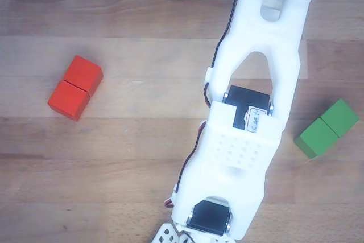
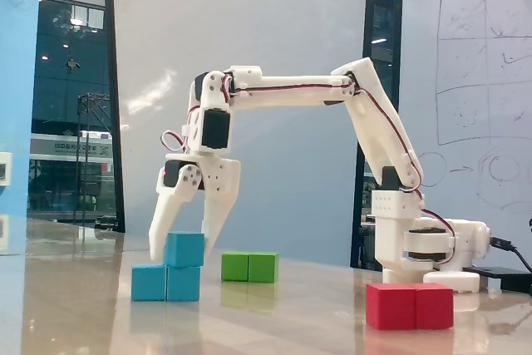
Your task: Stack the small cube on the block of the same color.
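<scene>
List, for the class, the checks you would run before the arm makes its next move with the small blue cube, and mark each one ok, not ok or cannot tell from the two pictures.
1. Small cube sits on the blue block in the fixed view: ok.
2. Cube is centred on the block: not ok, it sits over the block's right half.
3. Cube lies level: ok, its top edge looks flat.
4. Gripper is open enough to lift clear: cannot tell; the fingers straddle the cube but contact is unclear.
5. Red block and green block stand apart from the stack: ok.
6. Stack visible in the other view: not ok, the arm covers it.
</scene>
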Motion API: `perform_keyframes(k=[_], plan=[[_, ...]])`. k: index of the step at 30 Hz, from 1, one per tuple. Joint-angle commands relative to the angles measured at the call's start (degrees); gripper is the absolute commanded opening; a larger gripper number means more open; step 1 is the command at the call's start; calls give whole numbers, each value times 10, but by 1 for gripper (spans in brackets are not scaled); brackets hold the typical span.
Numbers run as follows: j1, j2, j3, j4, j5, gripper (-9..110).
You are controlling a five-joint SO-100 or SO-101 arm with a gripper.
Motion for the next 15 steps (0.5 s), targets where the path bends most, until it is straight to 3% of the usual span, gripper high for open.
perform_keyframes(k=[1,15], plan=[[4,11,-42,-7,3,29],[74,48,-51,-3,-5,30]])
